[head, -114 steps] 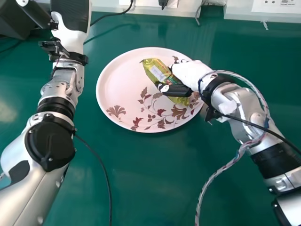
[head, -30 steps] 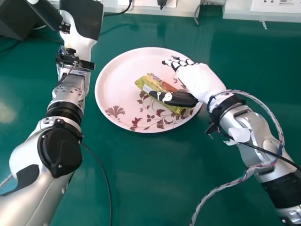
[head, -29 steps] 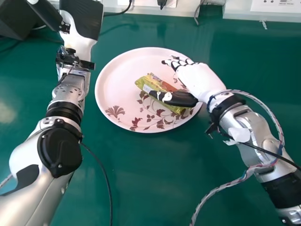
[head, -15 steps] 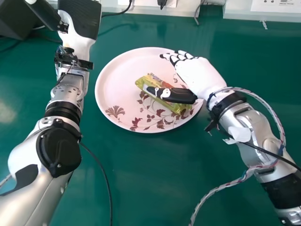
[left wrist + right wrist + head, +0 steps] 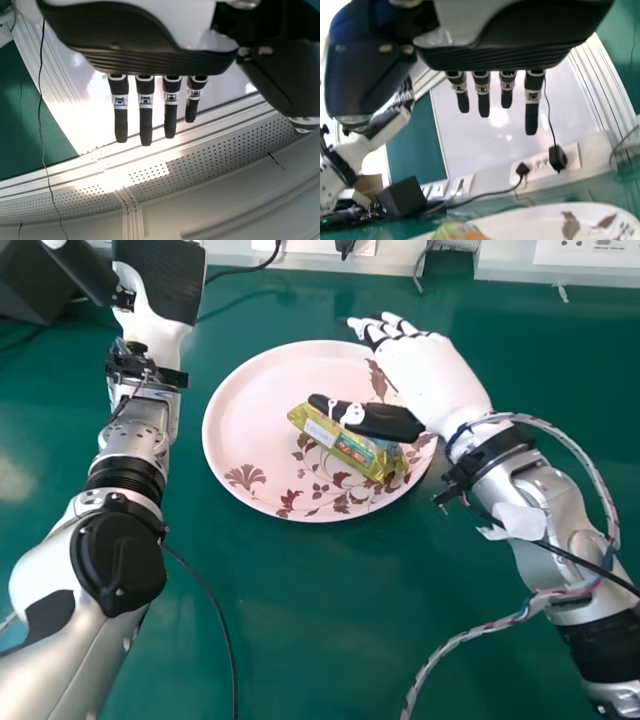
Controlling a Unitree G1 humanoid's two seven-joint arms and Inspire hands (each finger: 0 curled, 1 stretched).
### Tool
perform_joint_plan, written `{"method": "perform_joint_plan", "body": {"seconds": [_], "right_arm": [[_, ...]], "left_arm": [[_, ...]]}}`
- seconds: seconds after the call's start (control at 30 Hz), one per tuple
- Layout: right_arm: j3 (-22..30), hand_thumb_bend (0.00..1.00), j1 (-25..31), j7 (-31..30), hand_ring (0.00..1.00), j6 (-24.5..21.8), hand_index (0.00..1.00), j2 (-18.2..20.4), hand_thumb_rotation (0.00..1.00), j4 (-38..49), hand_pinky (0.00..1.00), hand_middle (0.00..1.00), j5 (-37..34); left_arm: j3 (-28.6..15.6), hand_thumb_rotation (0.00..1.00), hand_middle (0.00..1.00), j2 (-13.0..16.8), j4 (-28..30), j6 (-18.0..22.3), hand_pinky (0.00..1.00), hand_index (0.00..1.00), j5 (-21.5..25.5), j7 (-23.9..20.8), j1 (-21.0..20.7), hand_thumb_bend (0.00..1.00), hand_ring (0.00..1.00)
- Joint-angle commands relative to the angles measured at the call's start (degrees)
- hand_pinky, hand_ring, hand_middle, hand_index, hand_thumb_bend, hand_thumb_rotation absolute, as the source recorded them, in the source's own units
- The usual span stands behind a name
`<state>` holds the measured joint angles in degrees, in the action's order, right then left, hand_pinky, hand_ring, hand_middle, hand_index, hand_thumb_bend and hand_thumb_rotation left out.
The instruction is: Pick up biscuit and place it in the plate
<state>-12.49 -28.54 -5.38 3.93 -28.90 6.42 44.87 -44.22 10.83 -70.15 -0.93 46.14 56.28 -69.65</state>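
On the table, the plate is unmoved, partly beneath the right hand. Left of it, the left hand is held open. The right hand has been raised, fingers extended, thumb wide. Below its thumb, the biscuit is positioned on the plate, now less covered.

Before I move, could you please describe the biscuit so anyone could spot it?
On the green table sits a round pink plate. The biscuit lies on it by the right hand: a yellow-green packet, unlike the plate's flat brown leaf print.
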Motion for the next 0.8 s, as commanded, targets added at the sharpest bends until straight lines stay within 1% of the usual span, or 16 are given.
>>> {"method": "perform_joint_plan", "body": {"seconds": [0.0, 0.13, 0.2, 0.27, 0.4, 0.5, 0.57, 0.63, 0.7, 0.77], "right_arm": [[1.0, 0.88, 1.0, 1.3, 0.90, 0.7, 1.00, 0.2, 0.71, 1.8, 0.73, 0.96, -0.3], [1.9, 0.87, 1.8, 2.2, 0.89, 0.6, 1.00, 0.3, 0.72, 4.0, 0.72, 0.96, 0.2], [2.7, 0.86, 2.3, 3.0, 0.85, 1.3, 1.00, 0.6, 0.71, 4.4, 0.70, 0.93, -1.1], [3.3, 0.85, 2.5, 3.2, 0.84, 1.6, 1.00, 0.8, 0.71, 4.8, 0.70, 0.93, -1.9], [4.5, 0.84, 2.9, 2.8, 0.82, 1.5, 1.00, 1.0, 0.72, 5.6, 0.68, 0.92, -3.6], [5.5, 0.83, 3.3, 3.1, 0.83, 1.9, 1.00, 1.2, 0.76, 5.8, 0.69, 0.92, -4.9], [6.4, 0.82, 3.8, 3.3, 0.82, 2.0, 1.00, 1.4, 0.77, 6.2, 0.68, 0.91, -6.1], [7.1, 0.81, 4.2, 3.8, 0.81, 2.1, 1.00, 1.8, 0.73, 6.4, 0.68, 0.91, -6.6], [7.9, 0.80, 4.8, 5.0, 0.80, 2.9, 1.00, 2.1, 0.72, 6.4, 0.66, 0.91, -7.3], [8.9, 0.80, 5.5, 5.8, 0.80, 4.1, 1.00, 2.2, 0.72, 6.2, 0.65, 0.91, -8.8]], "left_arm": [[0.0, 0.36, 0.84, 0.6, 0.6, -0.3, 0.67, 0.95, 0.1, -0.2, 1.0, 0.98, 0.75], [-0.3, 0.38, 0.84, 0.8, 0.8, -1.2, 0.65, 0.96, 0.5, -0.9, 1.1, 0.97, 0.75], [-0.3, 0.36, 0.84, 1.0, 0.9, -1.2, 0.65, 0.95, 0.5, -1.0, 1.3, 0.97, 0.76], [-0.3, 0.37, 0.84, 1.2, 1.0, -1.0, 0.64, 0.95, 0.4, -0.5, 1.4, 0.96, 0.76], [-0.1, 0.35, 0.85, 1.3, 1.4, -0.2, 0.65, 0.97, 0.2, -0.2, 1.8, 0.94, 0.78], [-0.1, 0.35, 0.86, 1.4, 1.9, -0.3, 0.63, 0.97, 0.3, -0.8, 2.0, 0.93, 0.76], [-0.1, 0.36, 0.86, 1.5, 1.9, -0.4, 0.61, 0.98, 0.3, -0.9, 2.1, 0.92, 0.76], [-0.1, 0.37, 0.84, 1.6, 2.0, -0.8, 0.58, 0.97, 0.5, -0.8, 2.2, 0.92, 0.74], [-0.1, 0.36, 0.82, 1.6, 2.1, -1.2, 0.54, 0.97, 0.5, -1.0, 2.2, 0.92, 0.72], [0.0, 0.35, 0.83, 1.5, 2.3, -1.6, 0.55, 0.96, 0.4, -1.5, 2.3, 0.91, 0.73]]}}
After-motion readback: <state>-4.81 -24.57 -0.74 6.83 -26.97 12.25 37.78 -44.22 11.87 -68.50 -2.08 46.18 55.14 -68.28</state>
